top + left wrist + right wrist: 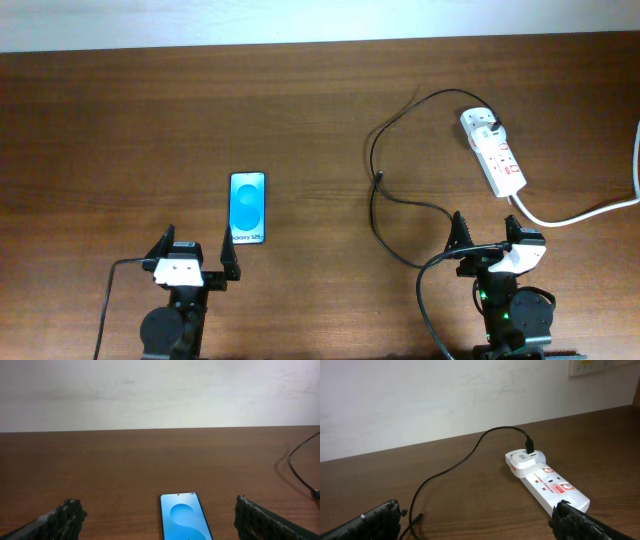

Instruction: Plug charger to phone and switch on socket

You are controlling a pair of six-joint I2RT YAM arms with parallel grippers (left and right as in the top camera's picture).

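Brown wooden table (150,120) meets a white wall (150,390), bearing phone (247,208) and socket (495,152).

Faint "Galaxy S25+" on the phone (248,208) screen, red markings on the socket (494,151) unreadable

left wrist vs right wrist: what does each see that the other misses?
Left wrist only: the phone, screen lit, flat on the table.
Right wrist only: the socket, with the charger plugged into its far end, and a wall plate at top right.
Both: the charger's black cable (only a short stretch at the left wrist view's right edge), the wooden table and the white wall.
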